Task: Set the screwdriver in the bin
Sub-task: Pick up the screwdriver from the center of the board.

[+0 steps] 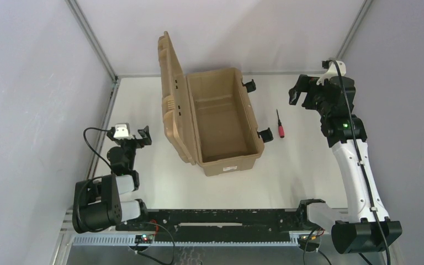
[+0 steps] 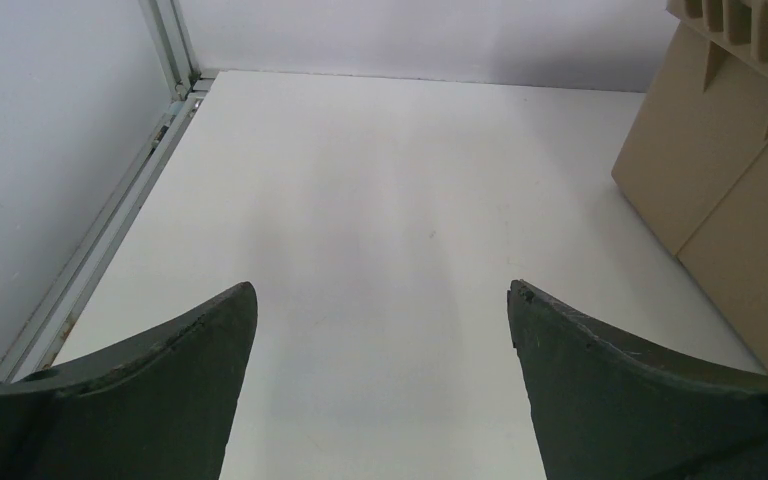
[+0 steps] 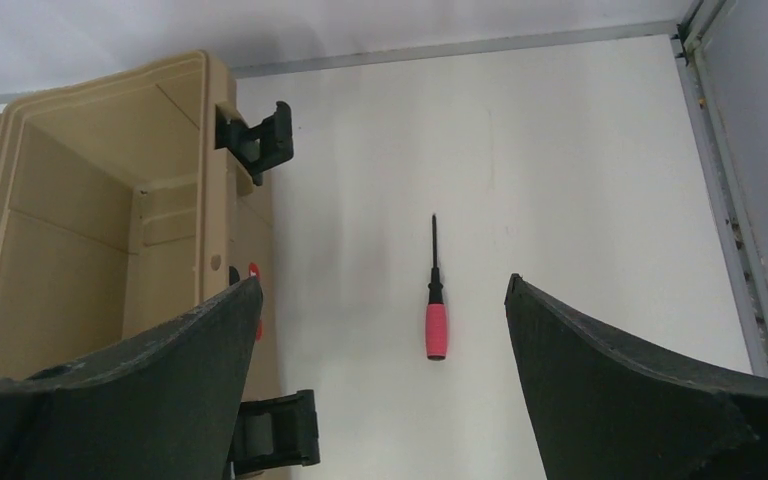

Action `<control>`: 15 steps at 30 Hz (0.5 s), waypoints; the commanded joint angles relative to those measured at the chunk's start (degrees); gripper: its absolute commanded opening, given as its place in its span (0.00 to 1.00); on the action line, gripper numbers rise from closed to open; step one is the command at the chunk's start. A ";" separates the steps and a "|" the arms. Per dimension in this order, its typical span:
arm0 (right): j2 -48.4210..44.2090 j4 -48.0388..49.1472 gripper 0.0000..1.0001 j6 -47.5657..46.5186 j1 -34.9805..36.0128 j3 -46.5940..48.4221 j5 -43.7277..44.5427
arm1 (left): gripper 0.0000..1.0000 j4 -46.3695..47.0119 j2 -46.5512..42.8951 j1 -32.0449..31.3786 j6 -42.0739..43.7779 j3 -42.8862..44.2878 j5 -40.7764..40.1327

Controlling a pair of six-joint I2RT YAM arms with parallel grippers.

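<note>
The screwdriver (image 1: 280, 126), small with a pink handle and thin black shaft, lies on the white table right of the bin (image 1: 221, 118). The bin is a tan case, open and empty, its lid (image 1: 171, 94) standing up on the left side. My right gripper (image 1: 303, 94) is open and empty, raised above the table to the right of the screwdriver. In the right wrist view the screwdriver (image 3: 435, 310) lies below, between the open fingers (image 3: 600, 380), and the bin (image 3: 110, 230) is at the left. My left gripper (image 1: 141, 137) is open and empty, left of the bin.
Black latches (image 1: 265, 134) stick out from the bin's right side, close to the screwdriver. A metal frame rail (image 1: 102, 127) borders the table's left edge. Grey walls enclose the table. The bin's lid (image 2: 740, 190) shows at the right in the left wrist view.
</note>
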 commanded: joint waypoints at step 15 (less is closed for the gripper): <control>-2.04 5.74 1.00 0.84 -0.12 0.13 0.34 | 1.00 2.41 -0.08 0.11 -0.67 -0.90 0.21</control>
